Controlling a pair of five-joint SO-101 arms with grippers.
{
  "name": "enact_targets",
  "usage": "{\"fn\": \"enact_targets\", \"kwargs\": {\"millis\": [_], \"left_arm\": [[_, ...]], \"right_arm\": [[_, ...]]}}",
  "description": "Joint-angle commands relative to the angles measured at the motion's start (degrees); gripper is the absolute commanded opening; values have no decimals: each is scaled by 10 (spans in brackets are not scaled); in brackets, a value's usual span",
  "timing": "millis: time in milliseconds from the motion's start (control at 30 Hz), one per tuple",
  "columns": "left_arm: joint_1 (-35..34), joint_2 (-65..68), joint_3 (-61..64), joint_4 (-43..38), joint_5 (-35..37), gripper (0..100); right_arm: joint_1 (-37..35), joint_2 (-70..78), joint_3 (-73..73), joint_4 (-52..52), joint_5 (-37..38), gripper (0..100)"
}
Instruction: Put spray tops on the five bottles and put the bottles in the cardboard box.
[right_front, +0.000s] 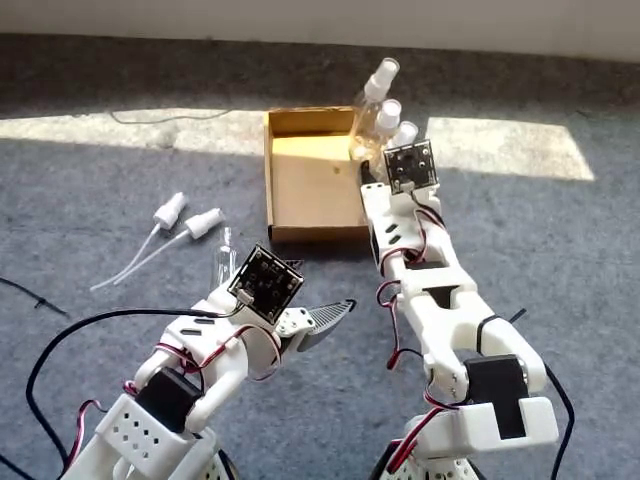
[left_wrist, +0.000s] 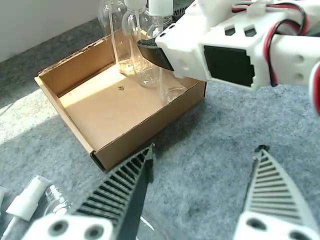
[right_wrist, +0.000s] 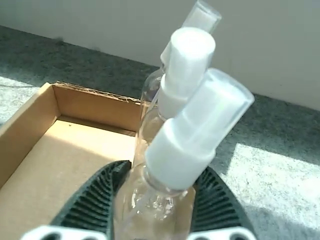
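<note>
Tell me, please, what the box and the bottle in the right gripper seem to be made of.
Box: brown cardboard, matte, with rough cut edges. Bottle: clear and glossy, the box showing through it; plastic or glass, unclear. Its spray top: white, smooth, probably plastic.

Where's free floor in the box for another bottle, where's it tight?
Box floor is bare along the left wall and near wall. Crowded: far right corner, three capped bottles bunched, right jaws around the nearest bottle.
</note>
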Motion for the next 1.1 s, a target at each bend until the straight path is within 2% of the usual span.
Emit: {"fn": "enact_targets", "kwargs": {"millis": [0,300,767,933,1067], "left_arm": [[-8,-7,-5,-13,0,288],[-8,-7,-5,-13,-1,288],[-8,-7,-5,-13,-1,288],[-8,-7,-5,-13,-1,288],[-8,-7,-5,-13,-1,288]], "right_arm": [[5,-4,-19,-7,-5,12],[4,-5,-19,-7,-8,163],[4,-6,-39,-3,-6,176],[4,-6,-39,-2,-6,256],[4,-6,-39,-2,-6,262]]}}
